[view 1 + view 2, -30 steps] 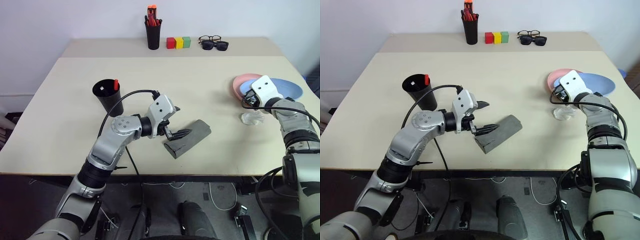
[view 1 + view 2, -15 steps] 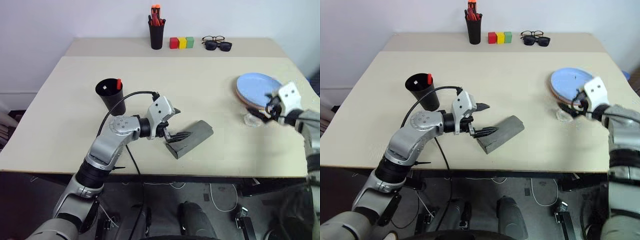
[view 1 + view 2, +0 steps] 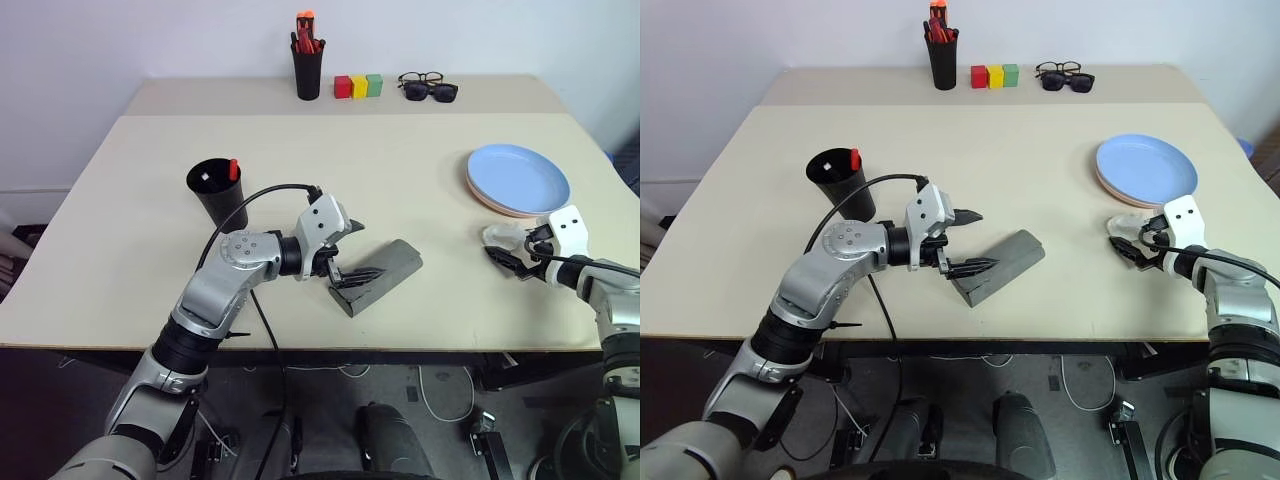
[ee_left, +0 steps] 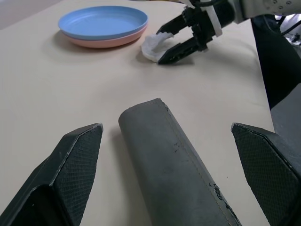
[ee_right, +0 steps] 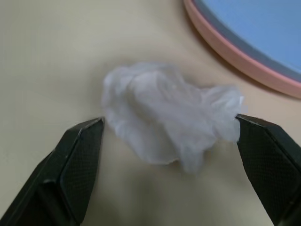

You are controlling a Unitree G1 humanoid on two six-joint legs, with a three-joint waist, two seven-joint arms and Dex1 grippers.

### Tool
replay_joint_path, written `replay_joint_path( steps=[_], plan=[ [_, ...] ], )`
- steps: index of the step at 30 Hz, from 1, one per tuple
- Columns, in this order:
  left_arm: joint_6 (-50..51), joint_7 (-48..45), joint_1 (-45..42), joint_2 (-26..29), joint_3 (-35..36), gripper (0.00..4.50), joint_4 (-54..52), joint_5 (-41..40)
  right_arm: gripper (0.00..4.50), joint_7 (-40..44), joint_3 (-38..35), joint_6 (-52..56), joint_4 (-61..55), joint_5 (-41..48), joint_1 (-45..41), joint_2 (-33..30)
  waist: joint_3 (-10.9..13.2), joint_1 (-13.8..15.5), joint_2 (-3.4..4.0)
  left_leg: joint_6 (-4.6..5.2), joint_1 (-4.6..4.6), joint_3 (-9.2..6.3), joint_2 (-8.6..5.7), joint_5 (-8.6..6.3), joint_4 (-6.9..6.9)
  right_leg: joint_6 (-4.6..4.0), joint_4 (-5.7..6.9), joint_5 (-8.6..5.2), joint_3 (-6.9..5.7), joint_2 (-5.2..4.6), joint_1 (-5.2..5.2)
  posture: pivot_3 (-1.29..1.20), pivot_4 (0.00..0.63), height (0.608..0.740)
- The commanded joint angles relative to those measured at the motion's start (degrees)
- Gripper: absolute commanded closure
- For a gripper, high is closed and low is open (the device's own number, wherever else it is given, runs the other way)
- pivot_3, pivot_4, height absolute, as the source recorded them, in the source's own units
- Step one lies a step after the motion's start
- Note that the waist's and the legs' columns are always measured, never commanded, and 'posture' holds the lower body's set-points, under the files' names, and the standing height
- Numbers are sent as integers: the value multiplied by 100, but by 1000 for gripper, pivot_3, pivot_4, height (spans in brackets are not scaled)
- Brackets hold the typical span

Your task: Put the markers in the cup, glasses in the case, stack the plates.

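The grey case (image 3: pixel 380 277) lies closed on the table. My left gripper (image 3: pixel 365 247) is open and straddles its near end, with both fingers (image 4: pixel 70 165) clear of it. The light blue plate (image 3: pixel 518 178) sits stacked on the pink plate (image 4: pixel 106 41) at the right. The black cup (image 3: pixel 216 192) stands to the left with a red-capped marker (image 3: pixel 233 169) sticking out and a white end beside it. My right gripper (image 3: pixel 506 251) is open just in front of the plates, around a crumpled white wad (image 5: pixel 164 117). The glasses are in plain view.
On the back table stand a black pen holder (image 3: pixel 307 72) with red-orange pens, three coloured blocks (image 3: pixel 358 85), a thick-framed pair of spectacles (image 3: pixel 420 78) and sunglasses (image 3: pixel 432 92). The table's near edge runs close under both arms.
My right gripper let go of the blue plate, which now lies squarely on the pink one. It then drew back and down to the white wad. The left arm stayed put.
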Motion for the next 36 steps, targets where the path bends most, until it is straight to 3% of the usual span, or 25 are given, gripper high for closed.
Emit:
replay_joint_path(
  steps=[1, 5, 13, 19, 23, 26, 30, 36],
  plan=[
    [-43, 19, -98, 31, 64, 0, -155, -31, 1014, -30, 18, -135, 238, -48, -179, 33, 0, 0, 0, 0, 0, 0, 0, 0, 0, 0, 0, 0, 0, 0, 0, 0, 150, 740],
    [-25, 60, -61, 73, 67, 0, -197, -19, 2931, -225, -53, -318, 198, -34, -205, 44, 0, 9, 0, 0, 0, -1, 0, 0, 0, 0, 0, 0, 0, -1, 0, 0, 150, 740],
    [-38, 131, -58, 91, 65, 0, -170, -19, 2931, -516, -400, -571, -109, 337, -853, 152, 1, -24, 1, 0, -1, 0, 0, 0, -2, 0, -1, 0, 1, 0, -1, 0, 150, 740],
    [-39, 293, -61, 57, 155, 0, -155, -4, 2931, -1334, -51, -1493, 1958, -400, -2379, 114, 2, -11, 1, -2, -1, 0, 1, 1, -7, 0, -2, 0, 0, 1, -5, 0, 150, 740],
    [7, 536, 42, 77, 285, 0, -227, 13, 2931, -1821, 210, -1784, 2970, -822, -2940, 175, 3, 20, 0, -1, -9, -4, -1, 1, -7, 0, -10, 0, -1, -4, -5, 0, 150, 740],
    [35, 683, 130, 119, 364, 0, -287, 26, 2103, -1967, 319, -1829, 3297, -999, -3087, 214, 3, -16, 0, -1, -10, -3, -1, 1, -8, 0, -11, 0, -1, -4, -6, 0, 150, 740],
    [10, 879, 313, 170, 478, 0, -384, 73, 111, -2145, 316, -1948, 3441, -1095, -3107, 274, 3, -36, 0, -2, -10, -2, -1, 1, -8, 0, -9, 0, -1, -2, -8, 0, 150, 740],
    [-670, 1339, 580, 112, 617, 0, -356, 375, 49, -1934, 48, -2225, 3308, -831, -3011, 261, 3, -33, 0, -2, -9, -2, -1, 1, -8, 0, -9, 0, -1, -1, -8, 0, 150, 740]
  ],
)
